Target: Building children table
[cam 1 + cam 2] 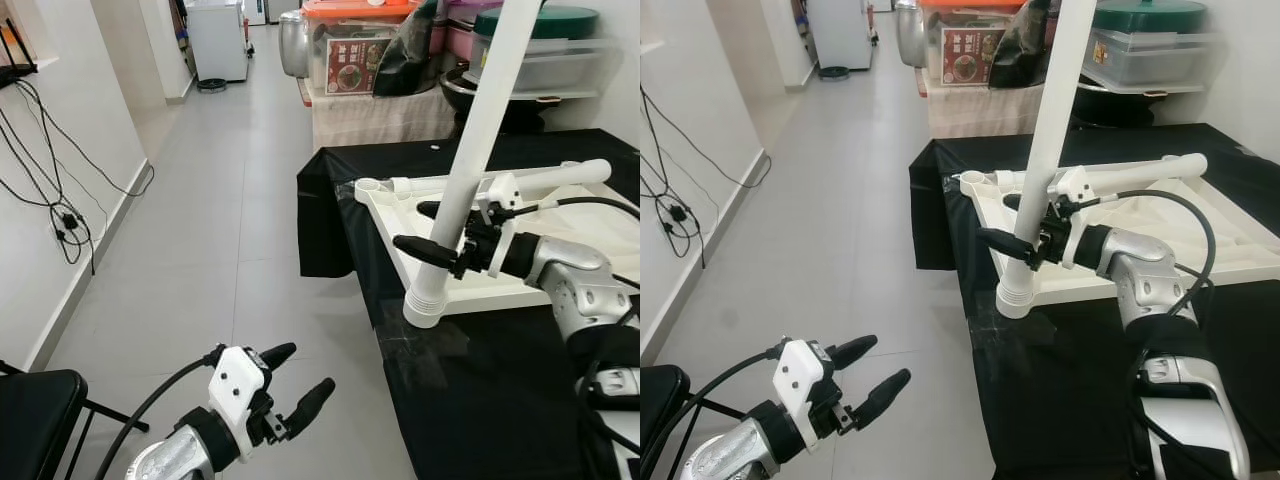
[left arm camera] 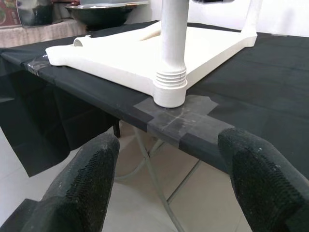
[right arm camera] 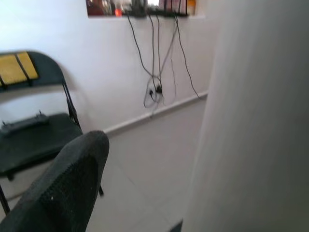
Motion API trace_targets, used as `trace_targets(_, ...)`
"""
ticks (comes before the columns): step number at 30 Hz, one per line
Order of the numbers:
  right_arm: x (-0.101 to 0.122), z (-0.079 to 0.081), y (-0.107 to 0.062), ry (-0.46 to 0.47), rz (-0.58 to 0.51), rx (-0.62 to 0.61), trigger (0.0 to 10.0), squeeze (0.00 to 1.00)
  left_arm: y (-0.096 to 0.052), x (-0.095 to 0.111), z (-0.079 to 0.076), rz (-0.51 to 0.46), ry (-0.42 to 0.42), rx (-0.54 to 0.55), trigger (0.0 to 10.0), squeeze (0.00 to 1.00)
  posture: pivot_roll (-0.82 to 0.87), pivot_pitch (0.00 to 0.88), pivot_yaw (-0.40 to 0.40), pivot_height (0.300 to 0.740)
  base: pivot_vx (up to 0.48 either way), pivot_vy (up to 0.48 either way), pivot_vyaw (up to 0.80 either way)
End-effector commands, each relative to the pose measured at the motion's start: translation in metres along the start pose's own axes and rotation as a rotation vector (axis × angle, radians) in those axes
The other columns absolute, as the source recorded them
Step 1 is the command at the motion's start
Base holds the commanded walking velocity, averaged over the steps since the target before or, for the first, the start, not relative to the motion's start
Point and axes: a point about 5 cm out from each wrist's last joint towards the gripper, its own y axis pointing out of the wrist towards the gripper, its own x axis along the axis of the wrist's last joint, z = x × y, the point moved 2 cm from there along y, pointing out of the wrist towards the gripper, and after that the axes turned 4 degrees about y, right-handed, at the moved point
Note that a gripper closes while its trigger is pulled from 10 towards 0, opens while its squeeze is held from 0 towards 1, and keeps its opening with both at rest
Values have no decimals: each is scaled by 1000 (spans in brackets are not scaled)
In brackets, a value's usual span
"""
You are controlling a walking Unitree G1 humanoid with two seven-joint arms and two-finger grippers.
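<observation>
A white children's table top (image 1: 520, 285) lies upside down on a black-clothed table (image 1: 480, 400). One white leg (image 1: 470, 160) stands upright in its near corner socket (image 2: 170, 92). A second white leg (image 1: 550, 178) lies flat across the top's far side. My right gripper (image 1: 412, 226) reaches in from the right, one black finger on each side of the upright leg. In the right wrist view a finger (image 3: 63, 183) stands apart from the leg (image 3: 251, 121), so it is open. Beside the table at the left, above the height of its top, my left gripper (image 1: 308, 370) is open and holds nothing.
Grey tiled floor (image 1: 220, 230) runs along the table's left side. A black folding chair (image 1: 35, 410) sits at the near left, under wall cables (image 1: 50, 190). Storage boxes (image 1: 540, 55) and a metal pot (image 1: 293, 42) crowd the back. Tape (image 2: 178, 118) patches the cloth's edge.
</observation>
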Motion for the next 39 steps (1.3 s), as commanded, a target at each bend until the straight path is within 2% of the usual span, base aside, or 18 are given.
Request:
trace_targets(1,-7,9,13,10,29,87,10000,0,-3,0,-1,18,13,5,10000,0,121,77,2,740,0,0,0)
trace_targets(7,-19,7,16,44,29,77,10000,0,-10,7,0,14,27,38,10000,0,140,114,8,740,0,0,0)
trace_targets(8,-20,6,16,47,27,65,4000,0,-11,7,-1,14,29,41,10000,0,142,120,9,740,0,0,0)
trace_targets(9,-20,6,16,47,27,65,4000,0,-11,7,-1,14,29,41,10000,0,142,120,9,740,0,0,0)
trace_targets(10,-21,3,13,44,30,41,0,0,-13,9,-1,14,34,50,10000,0,148,132,5,740,0,0,0)
trace_targets(24,-33,-4,-11,38,29,-53,0,0,-14,10,1,11,48,94,10000,0,140,127,-4,740,0,0,0)
trace_targets(27,-42,0,-14,48,19,-144,0,0,-14,10,1,12,50,92,10000,0,129,118,-15,740,0,0,0)
trace_targets(29,-57,10,-15,113,16,-286,0,0,-14,9,1,14,54,91,10000,0,122,117,-20,740,0,0,0)
trace_targets(30,-57,10,-15,113,16,-286,0,0,-14,9,1,14,54,91,10000,0,122,117,-20,740,0,0,0)
trace_targets(31,-74,14,-19,121,52,-594,0,0,-15,7,3,18,55,95,10000,0,112,111,-9,740,0,0,0)
trace_targets(32,-84,16,-29,113,80,-830,0,0,-15,6,5,21,56,98,10000,0,112,111,-9,740,0,0,0)
trace_targets(33,-90,18,-38,100,98,-987,0,0,-16,6,5,23,56,100,10000,0,112,111,-9,740,0,0,0)
trace_targets(34,-96,43,-38,98,120,-993,0,0,-15,5,8,24,57,105,10000,0,99,111,-1,740,0,0,0)
trace_targets(35,-96,43,-38,98,120,-993,0,0,-15,5,8,24,57,105,10000,0,99,111,-1,740,0,0,0)
trace_targets(36,-96,63,-29,130,109,-926,0,0,-14,4,10,24,57,110,10000,0,85,97,0,740,0,0,0)
trace_targets(37,-96,63,-29,130,109,-926,0,0,-14,4,10,24,57,110,10000,0,85,97,0,740,0,0,0)
trace_targets(38,-95,77,-23,155,97,-881,0,0,-14,4,11,25,58,113,10000,0,85,97,0,740,0,0,0)
trace_targets(39,-95,77,-23,155,97,-881,0,0,-14,4,11,25,58,113,10000,0,85,97,0,740,0,0,0)
